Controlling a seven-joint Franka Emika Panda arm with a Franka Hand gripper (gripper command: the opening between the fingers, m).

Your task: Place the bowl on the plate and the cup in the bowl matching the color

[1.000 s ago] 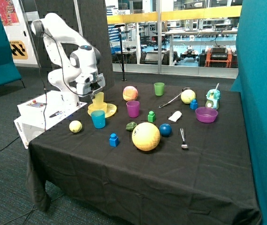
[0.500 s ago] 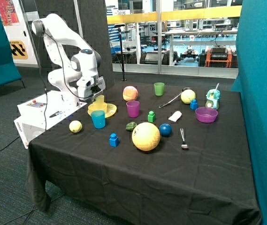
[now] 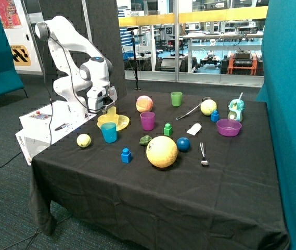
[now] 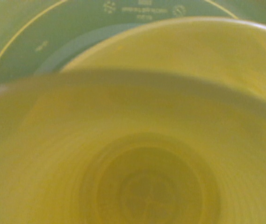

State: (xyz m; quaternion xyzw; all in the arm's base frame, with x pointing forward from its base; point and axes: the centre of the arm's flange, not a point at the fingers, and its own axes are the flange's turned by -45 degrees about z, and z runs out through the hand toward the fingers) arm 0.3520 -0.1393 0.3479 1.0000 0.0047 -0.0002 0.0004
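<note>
The yellow plate (image 3: 123, 125) lies near the robot's end of the black table, with the yellow bowl (image 3: 118, 120) on it. The pale-yellow cup (image 3: 110, 110) stands upright in the bowl. My gripper (image 3: 105, 107) is right at the cup's rim, on the side toward the robot base. In the wrist view the cup's inside (image 4: 147, 186) fills most of the picture. Behind it show the bowl's wall (image 4: 207, 51) and the plate (image 4: 76, 23).
A blue cup (image 3: 108, 132) stands just in front of the plate and a magenta cup (image 3: 147, 121) beside it. A small yellow ball (image 3: 84, 140), a blue block (image 3: 126, 155), a large yellow ball (image 3: 162, 151), a green cup (image 3: 176, 98) and a purple bowl (image 3: 229, 127) lie around.
My gripper has come down and shifted slightly away from the robot base, bringing the cup lower into the bowl. Nothing else on the table has moved.
</note>
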